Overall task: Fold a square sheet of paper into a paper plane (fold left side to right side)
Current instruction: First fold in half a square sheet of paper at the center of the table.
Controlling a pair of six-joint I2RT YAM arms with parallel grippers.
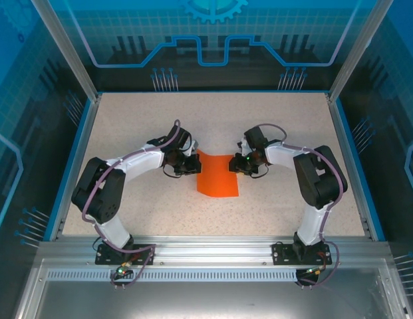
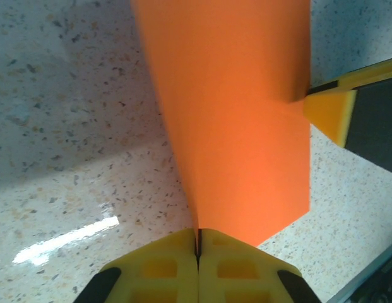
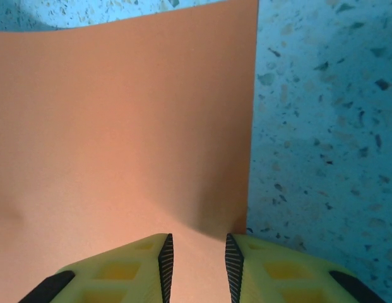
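Note:
The square sheet of paper (image 1: 216,175) is bright orange and lies in the middle of the table between the two arms. My left gripper (image 1: 188,162) (image 2: 198,243) is shut on the sheet's left edge, and the paper (image 2: 240,120) slopes down from the closed pads in a curve. A yellow fingertip of the right gripper (image 2: 331,112) touches the sheet's far edge in the left wrist view. My right gripper (image 1: 241,163) (image 3: 197,265) stands open over the sheet's right part, the paper (image 3: 120,139) running flat beneath and between its fingers.
The speckled table (image 1: 139,119) has a blue raised rim (image 1: 73,159) at the back, left and right and clear walls beyond. Free tabletop lies behind and in front of the sheet. The metal rail (image 1: 213,249) holding the arm bases runs along the near edge.

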